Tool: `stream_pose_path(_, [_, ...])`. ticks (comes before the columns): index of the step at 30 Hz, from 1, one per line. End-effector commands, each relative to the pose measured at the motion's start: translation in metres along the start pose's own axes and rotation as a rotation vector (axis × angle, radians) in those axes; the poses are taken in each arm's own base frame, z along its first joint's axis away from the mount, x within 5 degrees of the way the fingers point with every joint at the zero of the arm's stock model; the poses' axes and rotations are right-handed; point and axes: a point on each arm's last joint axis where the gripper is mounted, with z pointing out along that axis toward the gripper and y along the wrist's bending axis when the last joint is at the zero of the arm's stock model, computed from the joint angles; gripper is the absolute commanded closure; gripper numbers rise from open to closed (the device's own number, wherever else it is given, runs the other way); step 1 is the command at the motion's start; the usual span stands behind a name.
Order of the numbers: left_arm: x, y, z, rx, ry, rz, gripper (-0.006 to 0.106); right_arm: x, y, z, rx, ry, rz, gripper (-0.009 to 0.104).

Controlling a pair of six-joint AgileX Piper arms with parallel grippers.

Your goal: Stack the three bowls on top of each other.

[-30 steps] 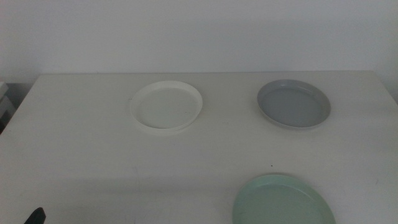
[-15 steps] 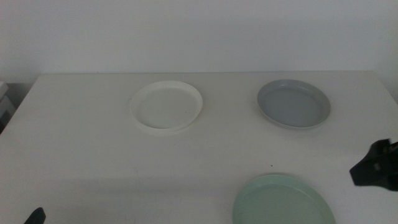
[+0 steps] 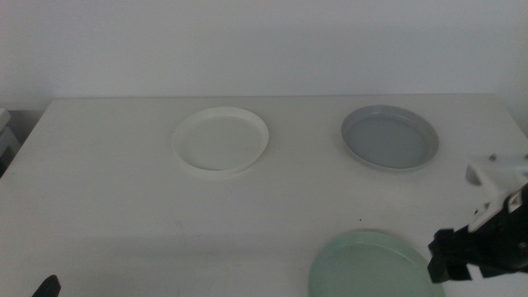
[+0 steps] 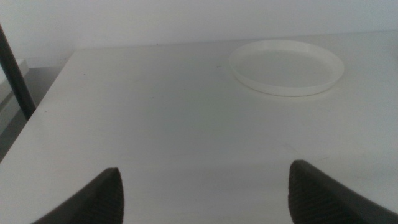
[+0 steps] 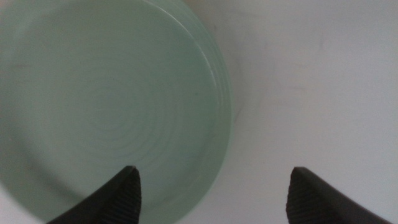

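My right gripper [image 5: 211,193] hung over the near right part of the table [image 3: 107,206], jaws partly open and holding nothing. One jaw stood above the mint green bowl [image 5: 106,106] and the other beyond its right rim, over bare tabletop. That bowl sat nearest to me, at the front edge and partly cut off in the middle view. My left gripper [image 4: 202,193] waited low at the near left corner, wide apart and empty, looking across the table.

Nothing was stacked. All three bowls lay apart, each flat on the table and right way up, so I judged the whole job was left to do, and a grasp on the green rim seemed the likely first step.

Farther back, the white bowl [image 3: 220,139] rested left of centre and the grey bowl [image 3: 390,137] to the right, well apart from each other. Behind them rose a plain pale wall [image 3: 264,41]. I saw nothing between the bowls to block a lift or a carry.
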Motion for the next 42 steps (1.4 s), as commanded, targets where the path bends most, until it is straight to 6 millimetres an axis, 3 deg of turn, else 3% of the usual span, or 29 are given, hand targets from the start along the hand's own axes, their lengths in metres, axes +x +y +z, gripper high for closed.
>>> stream_pose_path(1, [-0.009, 0.000, -0.002, -0.002, -0.089, -0.016, 0.011, -0.007, -0.001, 0.007, 0.003, -0.059, -0.002, 0.036])
stream_pose_path(9, [-0.009, 0.000, -0.002, -0.002, -0.089, -0.016, 0.011, -0.015, -0.003, 0.045, 0.016, -0.035, 0.013, 0.042])
stream_pose_path(19, [-0.009, 0.000, -0.002, -0.002, -0.089, -0.016, 0.011, -0.019, -0.005, 0.070, 0.032, 0.020, 0.020, 0.068])
stream_pose_path(23, [-0.009, 0.000, -0.002, -0.002, -0.089, -0.016, 0.011, -0.018, -0.002, 0.069, 0.028, 0.031, 0.004, 0.095])
stream_pose_path(24, [-0.009, 0.000, -0.002, -0.002, -0.089, -0.016, 0.011, -0.019, 0.000, 0.067, 0.026, 0.031, 0.004, 0.096])
stream_pose_path(30, [-0.009, 0.000, -0.002, -0.002, -0.089, -0.016, 0.011, -0.029, 0.017, 0.039, 0.011, 0.023, 0.014, 0.096])
stream_pose_path(35, [-0.009, 0.000, -0.002, -0.002, -0.089, -0.016, 0.011, -0.046, 0.045, 0.017, -0.033, -0.051, -0.008, 0.096])
stream_pose_path(42, [-0.009, 0.000, -0.002, -0.002, -0.089, -0.016, 0.011, -0.073, 0.084, 0.023, -0.078, -0.079, -0.061, 0.094])
